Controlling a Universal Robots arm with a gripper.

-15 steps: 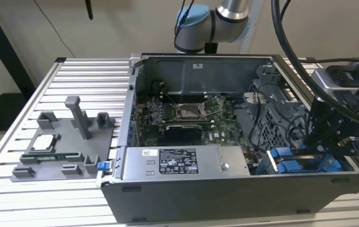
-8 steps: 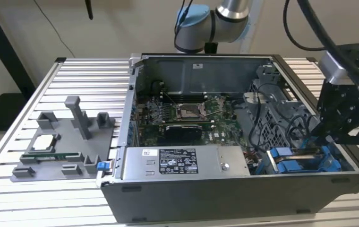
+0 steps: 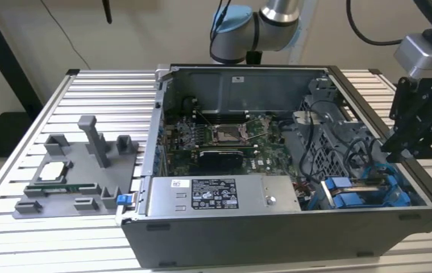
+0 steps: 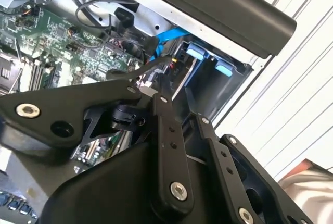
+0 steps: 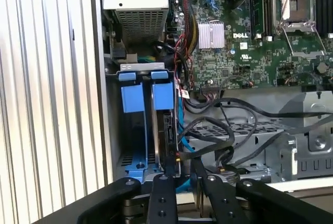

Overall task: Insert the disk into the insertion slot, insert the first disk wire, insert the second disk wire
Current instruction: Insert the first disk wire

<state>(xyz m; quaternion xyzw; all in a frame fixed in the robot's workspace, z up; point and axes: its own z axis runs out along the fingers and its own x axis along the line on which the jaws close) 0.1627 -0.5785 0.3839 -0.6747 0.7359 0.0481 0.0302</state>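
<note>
Quick look at the drive corner. Gripper point(image 5: 180, 176) parked just above the insertion slot point(image 5: 141, 68), over the near corner of the case point(image 3: 277, 239) on the exterior view's right. Wide gap between the fingers point(image 5: 160, 203), nothing clamped, so empty-handed going by both wrist views.

Pretty sure about the disk point(image 5: 168, 133): dark slab standing on edge inside the slot, tucked right beside the 2 blue tabs point(image 5: 162, 92). Seated by the look of it, though hard to call fully home from here. Blue cable point(image 5: 180, 130) running right alongside, touching or nearly; no telling whether plugged in.

Handling guess: stiff, dense for such a flat thing, and touchy about knocks, so no dropping or slamming. Slick metal faces, so better pinched across its plastic-framed edges or pushed at the tab end, never on the label side or the connector pins. Plastic frame probably a bit flexy, so gentle squeeze only. Cables the opposite: light, floppy, springy. Best grabbed by the hard plug body, close to the end, not by the soft lead.

Black wires point(image 5: 229, 130) bunched just beside the slot, easy to snag.
</note>
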